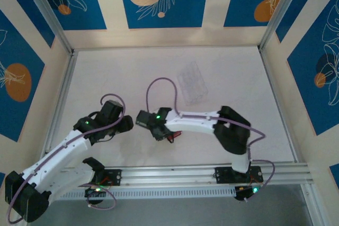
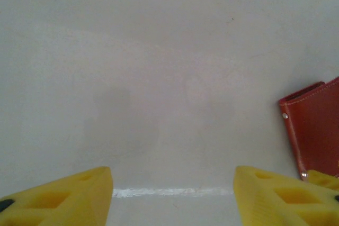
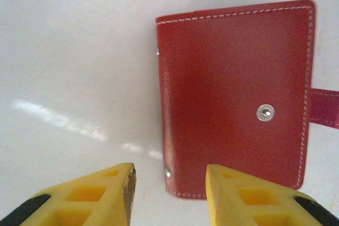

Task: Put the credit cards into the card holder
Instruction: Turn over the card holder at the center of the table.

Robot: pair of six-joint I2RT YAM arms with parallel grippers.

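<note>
The red card holder [image 3: 233, 99] lies folded shut on the white table, its snap stud [image 3: 265, 113] facing up and its tab [image 3: 324, 107] sticking out to the right. My right gripper [image 3: 169, 169] hangs open just above the holder's near left corner, with nothing between its yellow fingers [image 3: 106, 194]. From above, that gripper [image 1: 161, 133] is at mid-table, and a bit of the red card holder [image 1: 171, 137] peeks out beside it. My left gripper [image 2: 172, 173] is open over bare table, with the card holder [image 2: 315, 130] at its right edge. The credit cards are out of view.
A clear plastic compartment tray [image 1: 192, 82] lies further back, right of centre. From above, the left gripper [image 1: 126, 124] is close to the left of the right one. An aluminium rail [image 1: 201, 173] runs along the near edge.
</note>
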